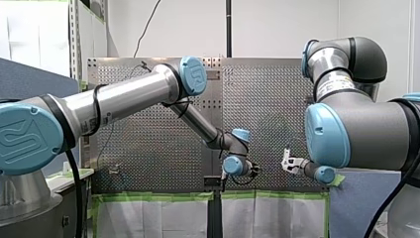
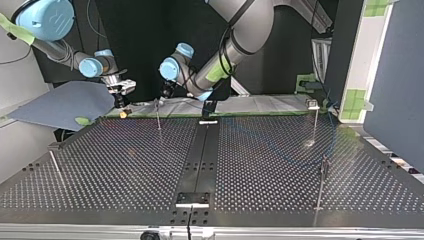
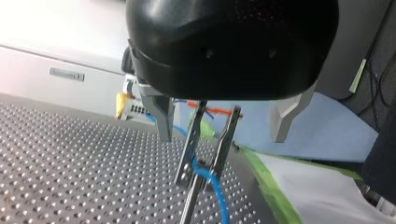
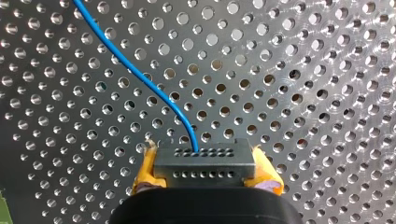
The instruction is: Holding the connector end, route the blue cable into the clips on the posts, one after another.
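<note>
The blue cable (image 4: 140, 77) runs from a grey connector block (image 4: 205, 161) over the perforated table. My right gripper (image 4: 205, 181) is shut on that connector with its yellow pads (image 4: 144, 175). At the top view's left, my right gripper (image 2: 120, 97) hangs by the table's far edge. My left gripper (image 3: 222, 140) is open, its metal fingers (image 3: 161, 116) standing either side of a forked clip (image 3: 205, 140) on a thin post. The blue cable (image 3: 210, 179) sits in the base of that fork. In the top view, my left gripper (image 2: 162, 94) hovers over this post (image 2: 158, 115).
Three more thin posts stand on the table (image 2: 125, 165): one at the top view's far right (image 2: 316, 122), one at the near right (image 2: 322, 185), one at the near left (image 2: 55, 165). A black strip (image 2: 200, 160) runs down the middle. Green tape (image 3: 266, 182) edges the far side.
</note>
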